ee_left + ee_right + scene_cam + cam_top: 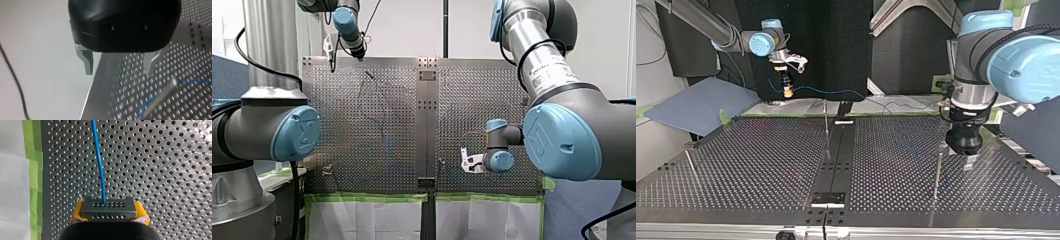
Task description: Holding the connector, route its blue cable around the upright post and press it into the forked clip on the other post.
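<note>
My right gripper [110,216] has its yellow pads shut on a dark connector [109,207]. The blue cable [99,165] leaves the connector and runs straight ahead over the perforated plate. In the top view this gripper [787,91] hangs above the table's far edge, and the cable [836,91] trails from it toward the middle. My left gripper [118,72] is open, its metal fingers [87,62] holding nothing. It hovers over the plate's edge beside an upright post [162,91] with blue cable [193,81] by it. The top view shows that post [937,172] next to my left gripper [968,159].
Another thin post [826,117] stands at the far middle of the table and one more [691,165] at the top view's left. A black centre rail [836,160] splits the perforated table [761,165]. Green tape [35,170] edges the plate.
</note>
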Controlling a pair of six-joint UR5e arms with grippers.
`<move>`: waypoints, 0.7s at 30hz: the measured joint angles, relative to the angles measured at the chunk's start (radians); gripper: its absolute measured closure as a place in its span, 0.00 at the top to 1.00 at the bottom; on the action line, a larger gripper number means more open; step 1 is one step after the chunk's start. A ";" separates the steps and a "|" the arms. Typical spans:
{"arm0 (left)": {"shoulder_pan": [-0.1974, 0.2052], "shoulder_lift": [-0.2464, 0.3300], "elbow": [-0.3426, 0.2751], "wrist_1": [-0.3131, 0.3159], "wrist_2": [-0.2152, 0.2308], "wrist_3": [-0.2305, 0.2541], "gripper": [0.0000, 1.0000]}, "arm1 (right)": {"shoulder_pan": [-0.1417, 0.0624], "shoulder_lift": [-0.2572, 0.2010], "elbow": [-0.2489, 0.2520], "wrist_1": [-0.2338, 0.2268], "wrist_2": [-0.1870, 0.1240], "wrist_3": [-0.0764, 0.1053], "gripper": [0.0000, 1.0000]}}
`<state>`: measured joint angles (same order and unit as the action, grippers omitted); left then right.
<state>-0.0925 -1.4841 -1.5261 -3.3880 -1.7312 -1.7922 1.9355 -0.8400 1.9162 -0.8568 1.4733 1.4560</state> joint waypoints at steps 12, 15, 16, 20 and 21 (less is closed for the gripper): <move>-0.051 -0.003 -0.087 0.108 0.081 0.088 1.00 | -0.002 0.000 0.000 -0.009 -0.004 0.000 0.00; -0.057 -0.013 -0.114 0.136 0.069 0.100 1.00 | -0.002 0.000 -0.001 -0.010 -0.004 0.000 0.00; -0.059 -0.020 -0.124 0.145 0.063 0.106 1.00 | -0.002 0.000 -0.001 -0.010 -0.004 0.000 0.00; -0.071 -0.046 -0.153 0.176 0.038 0.133 1.00 | -0.002 0.000 -0.001 -0.009 -0.004 0.000 0.00; -0.074 -0.053 -0.156 0.184 0.031 0.140 1.00 | -0.002 0.000 -0.001 -0.010 -0.005 0.000 0.00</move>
<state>-0.1664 -1.5371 -1.6826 -3.2043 -1.7000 -1.6523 1.9332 -0.8397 1.9156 -0.8663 1.4687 1.4560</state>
